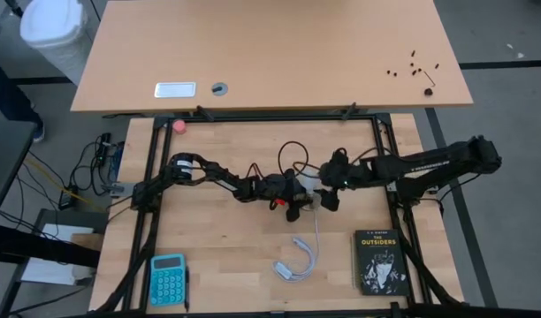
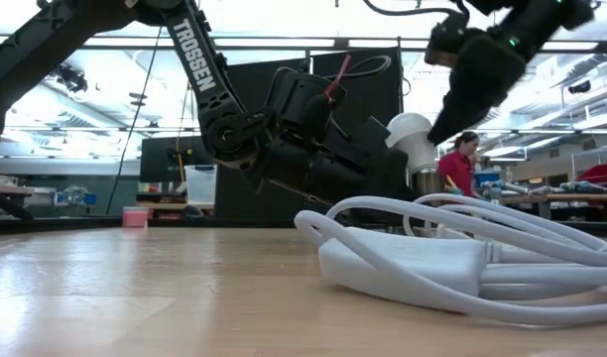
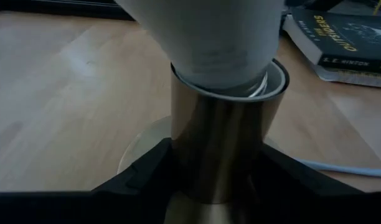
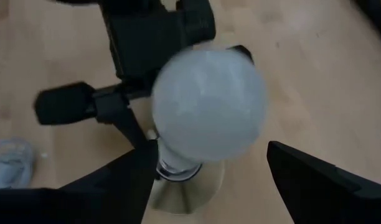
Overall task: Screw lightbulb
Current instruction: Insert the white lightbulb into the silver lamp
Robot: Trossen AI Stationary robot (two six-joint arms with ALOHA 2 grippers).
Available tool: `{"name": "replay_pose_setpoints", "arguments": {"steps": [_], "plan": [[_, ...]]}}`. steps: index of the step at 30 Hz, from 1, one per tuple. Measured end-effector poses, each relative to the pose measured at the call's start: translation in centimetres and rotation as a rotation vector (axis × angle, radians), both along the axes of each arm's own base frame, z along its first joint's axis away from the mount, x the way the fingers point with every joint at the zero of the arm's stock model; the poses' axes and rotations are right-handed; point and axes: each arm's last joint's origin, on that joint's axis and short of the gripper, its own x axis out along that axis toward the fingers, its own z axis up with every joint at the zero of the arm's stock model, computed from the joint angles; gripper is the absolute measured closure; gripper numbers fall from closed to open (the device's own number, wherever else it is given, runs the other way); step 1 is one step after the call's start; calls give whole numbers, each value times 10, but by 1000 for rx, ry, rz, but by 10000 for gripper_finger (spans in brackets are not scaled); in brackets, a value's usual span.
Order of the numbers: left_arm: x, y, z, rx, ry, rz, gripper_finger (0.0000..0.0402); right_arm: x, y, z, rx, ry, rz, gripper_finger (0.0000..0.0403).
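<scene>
- The bulb point(image 4: 208, 102) sits with its screw base down in the brass socket point(image 3: 223, 149), near the middle of the table point(image 1: 226, 256).
- In the left wrist view the bulb's base rests in the socket's white-lined mouth, slightly tilted.
- The left gripper point(image 3: 215, 180) is clamped on the socket's barrel, one dark finger on each side, just above the socket's round foot.
- The right gripper point(image 4: 209, 180) hangs over the bulb's globe with its jaws spread wide; its fingers point(image 4: 315, 180) stand on either side of the globe and clear of the glass.
- In the low view the bulb stands between the two arms, behind a coiled white cord point(image 2: 423, 263).
- A book point(image 1: 379, 261) lies at the right near edge of the table, a blue calculator point(image 1: 167, 279) at the left near edge.
</scene>
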Motion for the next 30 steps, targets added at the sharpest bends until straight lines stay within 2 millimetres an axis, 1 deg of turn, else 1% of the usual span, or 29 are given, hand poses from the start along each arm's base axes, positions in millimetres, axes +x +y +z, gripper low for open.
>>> {"name": "replay_pose_setpoints", "arguments": {"steps": [3,8,11,15,18,26,30], "plan": [[0,0,0,9,0,-6,198,3,-5,3,74,74,20,84],[0,0,0,22,-5,-10,198,13,-10,-9,174,139,50,80],[0,0,0,21,-1,-11,198,11,-9,-11,209,164,25,80],[0,-1,-1,10,1,-56,198,10,-7,-8,212,151,44,80],[0,-3,-1,16,1,-92,198,10,-12,-9,222,156,45,80],[-1,-4,-1,21,9,-146,198,10,-27,-9,403,139,46,80],[-1,-4,-2,23,16,-152,198,19,-27,-3,410,135,50,80]]}}
